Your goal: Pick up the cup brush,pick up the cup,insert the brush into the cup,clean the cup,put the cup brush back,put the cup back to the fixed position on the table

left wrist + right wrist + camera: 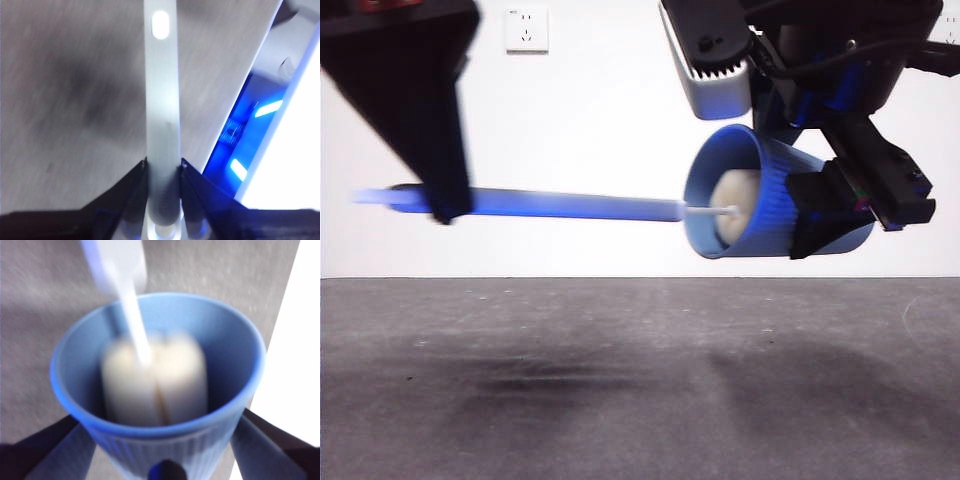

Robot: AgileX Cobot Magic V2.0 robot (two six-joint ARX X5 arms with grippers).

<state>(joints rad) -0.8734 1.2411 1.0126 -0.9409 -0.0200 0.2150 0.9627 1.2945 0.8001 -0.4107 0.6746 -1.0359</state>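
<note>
Held sideways in the air at the right of the front view is the blue ribbed cup (775, 200), mouth facing left, with my right gripper (850, 200) shut on its body. The cup brush (570, 205) lies level, its cream sponge head (735, 205) inside the cup. My left gripper (445, 205) is shut on the far end of the handle. In the left wrist view the pale handle (161, 100) runs out between the jaws of the left gripper (162, 172). The right wrist view looks into the cup (160, 432), held by the right gripper (160, 440), with the blurred sponge (155, 382) in it.
The dark grey table (620, 380) lies well below both arms. A white wall with a socket (527, 28) stands behind.
</note>
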